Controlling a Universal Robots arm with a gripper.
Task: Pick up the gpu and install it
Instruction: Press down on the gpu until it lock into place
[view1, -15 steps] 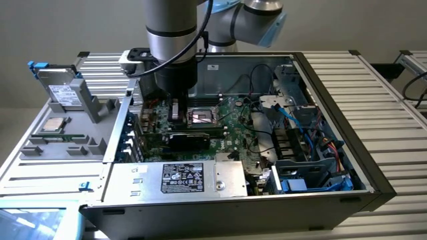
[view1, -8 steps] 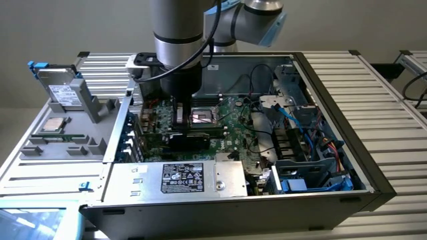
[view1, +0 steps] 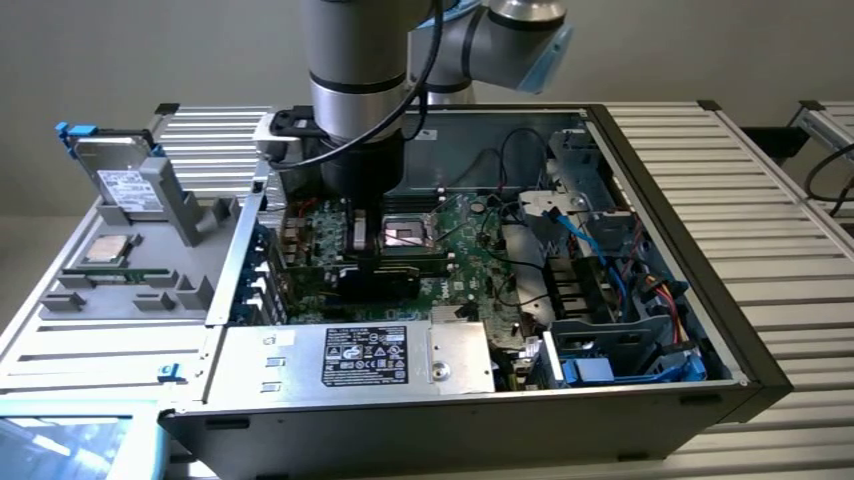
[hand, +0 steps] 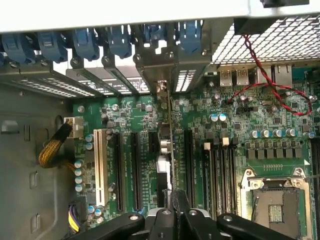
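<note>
The gpu (hand: 168, 150), a thin card seen edge-on, stands upright in a slot of the green motherboard (hand: 240, 125), its silver bracket meeting the perforated rear slot covers (hand: 100, 80). The black hand (hand: 178, 216) is clamped on its upper edge, inside the steel computer case (view1: 667, 250).

I can read no text: the black label (view1: 364, 356) on the power supply (view1: 350, 360) carries print too small to make out.
</note>
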